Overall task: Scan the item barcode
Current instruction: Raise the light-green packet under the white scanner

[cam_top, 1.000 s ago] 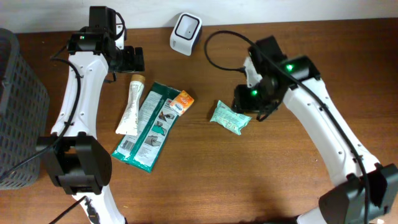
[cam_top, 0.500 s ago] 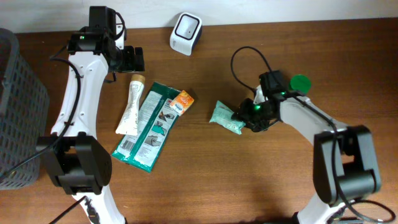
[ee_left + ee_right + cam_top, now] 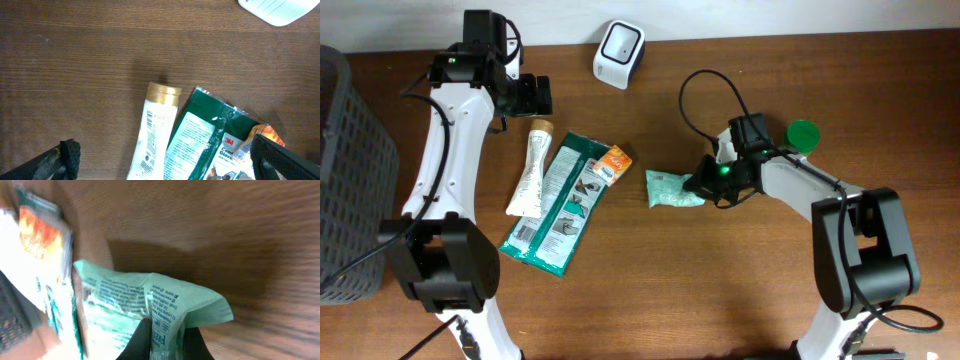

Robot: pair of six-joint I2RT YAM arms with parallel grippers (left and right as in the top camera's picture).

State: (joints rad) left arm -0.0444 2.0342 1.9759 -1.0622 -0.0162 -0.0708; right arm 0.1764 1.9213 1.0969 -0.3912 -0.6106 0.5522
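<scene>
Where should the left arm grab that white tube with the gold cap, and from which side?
Probably straight down from above with the left gripper, fingers across the white tube just below its gold cap. It lies flat, and the green glove pack crowds its lower part, leaving both sides free near the cap.

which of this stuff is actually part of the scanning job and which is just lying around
In the job:
- mint-green packet, pinched in the right tool
- white scanner

Lying about for now:
- white tube
- green glove pack
- small orange packet
- grey basket
</scene>
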